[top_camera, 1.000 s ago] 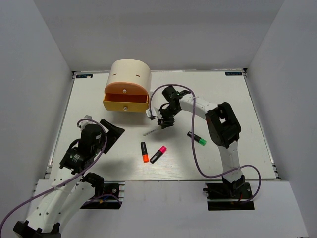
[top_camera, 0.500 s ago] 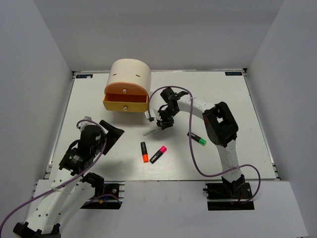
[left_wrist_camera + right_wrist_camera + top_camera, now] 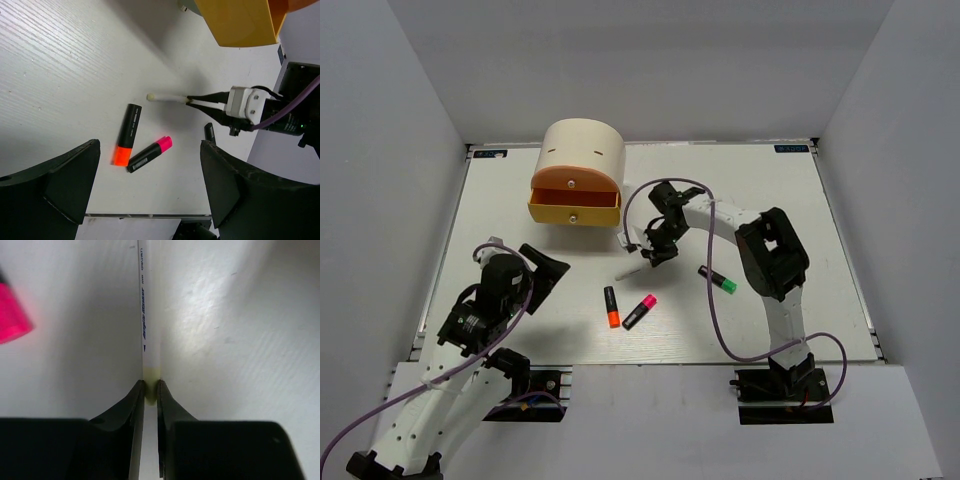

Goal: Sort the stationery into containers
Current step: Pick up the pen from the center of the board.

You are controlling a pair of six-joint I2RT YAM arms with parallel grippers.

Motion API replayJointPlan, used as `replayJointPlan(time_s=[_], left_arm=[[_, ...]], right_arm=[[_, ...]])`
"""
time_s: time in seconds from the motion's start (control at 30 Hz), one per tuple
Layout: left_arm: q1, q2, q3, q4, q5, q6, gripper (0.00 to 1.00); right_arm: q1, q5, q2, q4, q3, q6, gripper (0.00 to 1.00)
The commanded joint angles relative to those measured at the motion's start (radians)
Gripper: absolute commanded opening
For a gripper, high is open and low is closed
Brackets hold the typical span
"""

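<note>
One thin white pen (image 3: pixel 628 271) is pinched by its end in the closed right gripper (image 3: pixel 649 252), its long axis running from the grip toward 8 o'clock in the top view. The open yellow drawer (image 3: pixel 573 212) lies at about 10 o'clock from that gripper, while the left gripper (image 3: pixel 542 262), spread wide and empty, sits off at 9 o'clock.

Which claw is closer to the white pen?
The right claw. It pinches one end of the white pen. The left claw hangs open off on the left side, not touching the pen.
</note>
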Motion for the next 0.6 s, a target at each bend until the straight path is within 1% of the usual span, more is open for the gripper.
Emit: replayJointPlan(time_s=[0.0,0.03,0.1,0.13,0.27,0.3,0.37,0.4,0.47,0.5,0.53,0.57], left_arm=[[-0.004,-0.007,-0.015,0.016,-0.010,-0.003,0.91],[-0.004,0.002,-0.015,0.030,-0.010,0.006,0.91],[-0.004,0.011,-0.026,0.062,-0.010,0.020,0.91],[-0.004,0.011,-0.038,0.077,-0.001,0.020,0.91],[-0.004,0.022,-0.093,0.164,0.019,0.071,0.91],[-0.004,0.033,-0.093,0.180,0.030,0.084,0.91],[-0.004,0.042,-0.119,0.227,0.030,0.094,0.91],[-0.004,0.042,-0.119,0.246,0.030,0.112,0.91],[-0.004,0.065,-0.129,0.299,0.030,0.152,0.91],[-0.004,0.074,-0.129,0.316,0.030,0.164,0.91],[-0.004,0.074,-0.129,0.348,0.030,0.199,0.91],[-0.004,0.101,-0.129,0.362,0.030,0.216,0.91]], right_arm=[[-0.008,-0.047,-0.112,-0.086,-0.021,0.032,0.00],[-0.013,-0.068,-0.163,-0.083,-0.017,0.090,0.00],[-0.016,-0.105,-0.201,-0.090,-0.006,0.112,0.00],[-0.014,-0.127,-0.252,-0.101,0.011,0.122,0.00],[-0.013,-0.188,-0.333,-0.110,0.047,0.191,0.00],[-0.011,-0.194,-0.368,-0.107,0.086,0.257,0.00],[-0.007,-0.196,-0.382,-0.057,0.113,0.311,0.00],[-0.004,-0.184,-0.383,-0.029,0.171,0.393,0.00],[0.002,-0.156,-0.368,-0.008,0.254,0.449,0.00],[0.007,-0.147,-0.325,-0.012,0.320,0.519,0.00],[0.019,-0.118,-0.310,-0.017,0.390,0.544,0.00],[0.024,-0.112,-0.272,-0.021,0.423,0.575,0.00]])
